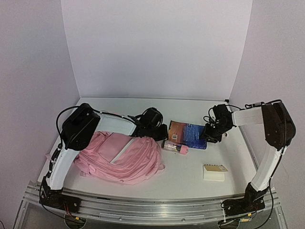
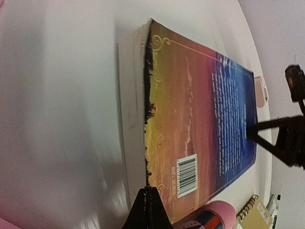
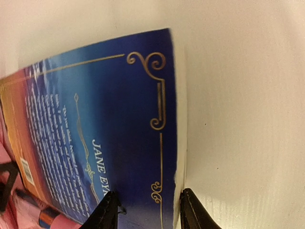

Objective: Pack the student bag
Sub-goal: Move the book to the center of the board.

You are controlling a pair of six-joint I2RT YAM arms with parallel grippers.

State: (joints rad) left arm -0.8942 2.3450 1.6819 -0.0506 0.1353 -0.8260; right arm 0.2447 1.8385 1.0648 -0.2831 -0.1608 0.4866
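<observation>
- The student bag [image 1: 119, 160] lies slumped on its side at the left of the table [image 1: 190, 164], under the left arm's reach. Nothing appears to be packed yet, and whether its mouth is unzipped cannot be told from above.
- The left gripper [image 2: 148, 195] hangs just past the bag's right edge, at the near corner of the book. Its fingers are pinched together with nothing visible between them. It is on the move, not steadying that corner.
- A pink tube [image 1: 175, 148] rests against the book's near edge, between bag and book, waiting its turn.
- The book [image 1: 189, 134] lies flat, back cover and barcode up, in the middle of the table with both arms closing on it, so it is likely the first item to go in.
- A spiral notepad [image 1: 214, 172] sits apart, nearer the arm bases.
- The right gripper [image 3: 148, 205] straddles the book's right edge with jaws parted — one finger over the blue cover, the other over bare table — apparently lining up to get hold of that edge.
</observation>
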